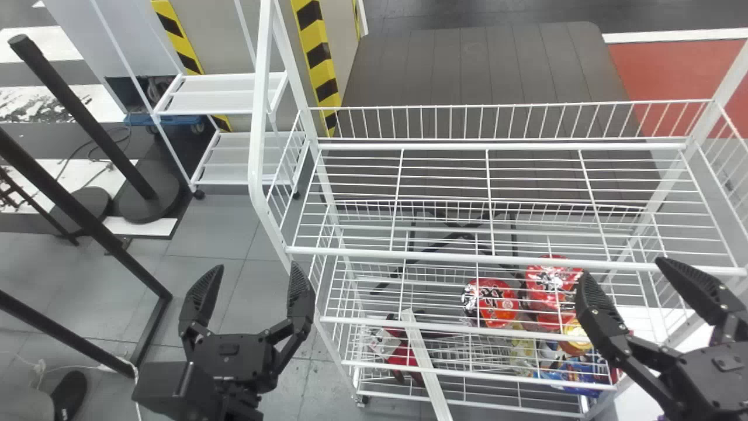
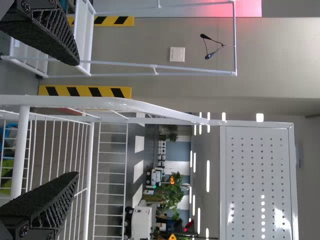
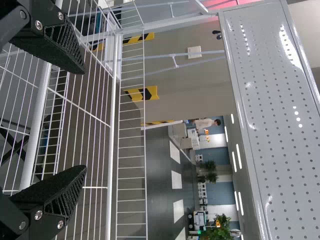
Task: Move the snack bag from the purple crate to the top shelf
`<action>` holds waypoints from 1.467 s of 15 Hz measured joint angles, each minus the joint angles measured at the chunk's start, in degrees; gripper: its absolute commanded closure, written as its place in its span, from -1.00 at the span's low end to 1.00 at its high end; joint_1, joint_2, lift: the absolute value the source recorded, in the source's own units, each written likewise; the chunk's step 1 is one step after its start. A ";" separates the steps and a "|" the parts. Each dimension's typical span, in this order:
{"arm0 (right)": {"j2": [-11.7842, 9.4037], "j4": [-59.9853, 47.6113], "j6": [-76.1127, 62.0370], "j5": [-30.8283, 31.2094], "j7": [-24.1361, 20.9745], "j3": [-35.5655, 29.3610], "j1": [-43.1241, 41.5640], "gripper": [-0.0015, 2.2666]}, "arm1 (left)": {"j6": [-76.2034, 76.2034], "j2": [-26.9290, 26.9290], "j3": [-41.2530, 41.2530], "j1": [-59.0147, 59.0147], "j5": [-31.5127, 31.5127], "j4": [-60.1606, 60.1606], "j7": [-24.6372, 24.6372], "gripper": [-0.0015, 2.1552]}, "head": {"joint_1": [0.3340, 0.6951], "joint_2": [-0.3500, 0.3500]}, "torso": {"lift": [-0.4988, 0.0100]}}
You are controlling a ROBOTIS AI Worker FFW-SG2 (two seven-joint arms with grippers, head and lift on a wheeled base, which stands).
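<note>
The left gripper is near the front left corner of the top shelf, its two fingers spread with nothing between them. The right gripper is at the front right corner, its fingers also spread around nothing, its body cut off by the head view's right and bottom edges. Beneath it lies a white surface, partly covered by the arm. A purple scrap pokes in at the bottom edge, too small to say whether it belongs to the purple crate.

The top shelf is a white wire tray with a low fence along its back edge. Below, seen through its wires, a red and white pack lies toward the left, beside a pale slanting bar. Toward the right are two shiny red packs with rounded outlines, then a yellowish pack, an orange one partly behind a finger, and a crinkled blue one. Wires cut across all their printing; whether any is the snack bag, and where that bag is, cannot be told.

Farther back stand a dark ribbed panel and, past the left edge, a smaller white rack.
</note>
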 measured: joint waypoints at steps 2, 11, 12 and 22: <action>-0.05 -0.10 -0.08 -0.07 0.00 0.03 0.25 -0.86 | -0.05 0.04 0.00 0.21 -0.02 -0.12 0.01 -1.00 | 1.00 0.44 | 0.96; -0.23 -0.12 -1.14 -1.55 0.12 -0.16 0.83 -0.91 | -0.30 -0.08 -0.34 0.73 -0.20 -0.38 0.09 -1.00 | 1.00 0.43 | 0.96; -0.23 -0.12 -0.90 -2.05 -0.33 -0.20 0.82 -0.91 | -0.34 -0.13 -0.34 0.71 -0.20 -0.36 0.09 -1.00 | 1.00 0.42 | 0.96; -1.73 0.76 0.79 -5.52 -4.34 0.33 -0.68 -0.98 | -0.35 -0.04 0.04 -0.23 0.18 0.65 0.18 -1.00 | 1.00 0.39 | 0.88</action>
